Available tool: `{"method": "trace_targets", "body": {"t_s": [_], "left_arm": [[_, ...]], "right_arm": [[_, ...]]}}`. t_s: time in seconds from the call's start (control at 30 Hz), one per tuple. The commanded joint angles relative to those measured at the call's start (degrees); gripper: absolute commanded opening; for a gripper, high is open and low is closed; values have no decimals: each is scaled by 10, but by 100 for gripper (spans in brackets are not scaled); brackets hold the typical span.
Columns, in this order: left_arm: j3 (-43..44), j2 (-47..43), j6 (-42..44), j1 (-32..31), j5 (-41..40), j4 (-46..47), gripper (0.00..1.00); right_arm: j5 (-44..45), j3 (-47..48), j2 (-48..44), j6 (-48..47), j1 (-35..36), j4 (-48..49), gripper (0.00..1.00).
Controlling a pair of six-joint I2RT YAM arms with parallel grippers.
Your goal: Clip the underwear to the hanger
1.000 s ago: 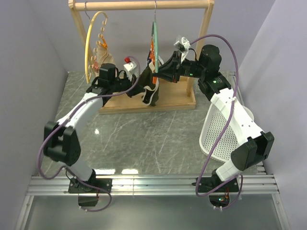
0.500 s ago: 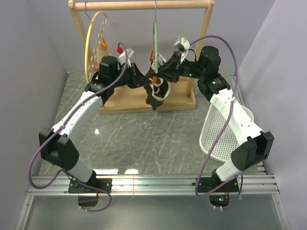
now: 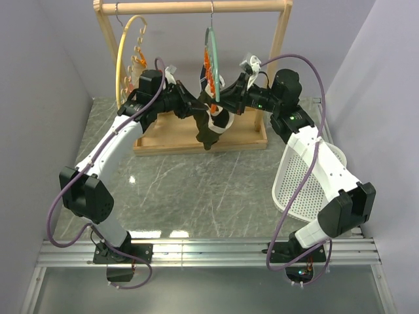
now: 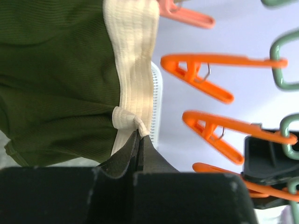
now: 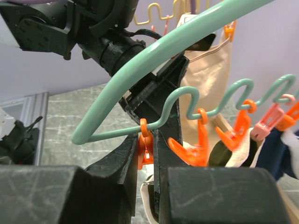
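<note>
The teal arc hanger point(image 3: 211, 49) hangs by its metal hook from the wooden rail, with orange clips point(image 4: 198, 77) along its wavy wire point(image 5: 219, 100). My left gripper point(image 3: 196, 106) is shut on the tan waistband point(image 4: 133, 60) of the dark olive underwear point(image 3: 208, 127), holding it up just left of the clips. The green cloth point(image 4: 51, 70) fills the left of the left wrist view. My right gripper point(image 3: 222, 101) is shut on the end orange clip point(image 5: 145, 145) of the hanger, squeezing it between both fingers.
A cream-yellow arc hanger point(image 3: 124, 55) with a beige garment point(image 5: 208, 70) hangs at the rail's left. The wooden rack base point(image 3: 196, 140) stands at the back. A white mesh basket point(image 3: 308, 176) lies at the right. A navy garment point(image 5: 280, 151) shows at the right wrist view's edge.
My left gripper has lifted the underwear up and to the right, from near the rack base to the hanger's clips. My right gripper has stayed at the hanger's clips.
</note>
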Motion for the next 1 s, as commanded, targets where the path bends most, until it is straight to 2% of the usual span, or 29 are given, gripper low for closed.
{"method": "trace_targets", "body": {"t_s": [0.0, 0.3, 0.97], "left_arm": [[15, -9, -78, 2, 7, 9, 0], [5, -24, -210, 5, -25, -25, 0], [-23, -37, -327, 7, -17, 33, 0]], "right_arm": [[36, -12, -32, -12, -1, 45, 0], [70, -50, -49, -13, 16, 80, 0], [195, -99, -73, -47, 66, 106, 0]]}}
